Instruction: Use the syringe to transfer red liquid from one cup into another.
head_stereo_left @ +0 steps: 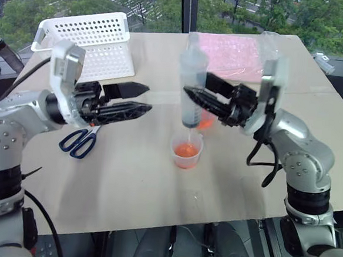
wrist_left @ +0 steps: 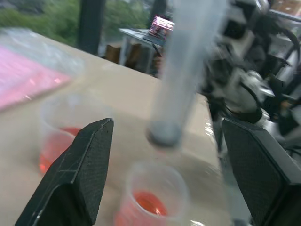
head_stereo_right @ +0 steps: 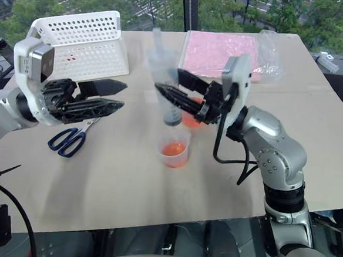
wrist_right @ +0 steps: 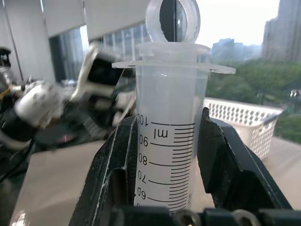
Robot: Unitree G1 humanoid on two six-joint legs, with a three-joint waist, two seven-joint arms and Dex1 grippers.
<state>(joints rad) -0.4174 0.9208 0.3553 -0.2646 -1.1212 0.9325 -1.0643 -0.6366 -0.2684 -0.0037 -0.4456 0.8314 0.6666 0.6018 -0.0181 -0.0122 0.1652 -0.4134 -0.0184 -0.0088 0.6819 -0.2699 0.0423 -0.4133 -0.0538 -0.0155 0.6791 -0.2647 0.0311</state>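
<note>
Syringe (head_stereo_left: pixel 193 83) upright, barrel clamped between the fingers of the right gripper (head_stereo_left: pixel 192 96), tip just above the smaller cup (head_stereo_left: pixel 186 150) holding red liquid (head_stereo_left: pixel 186 149). Another cup (head_stereo_right: pixel 191 117) behind that gripper. Left gripper (head_stereo_left: pixel 139 98) spread wide, empty, apart from the syringe; scissors (head_stereo_left: pixel 79 141) beneath it.

The robot's arms are silver-grey metal with rounded joint housings, small screws dotting them and black bands between segments. Each wrist carries a white boxy camera housing. The left claw (head_stereo_left: pixel 139 99) and right claw (head_stereo_left: pixel 190 94) have black, tapering, textured fingers. Black cables loop beside both forearms.
</note>
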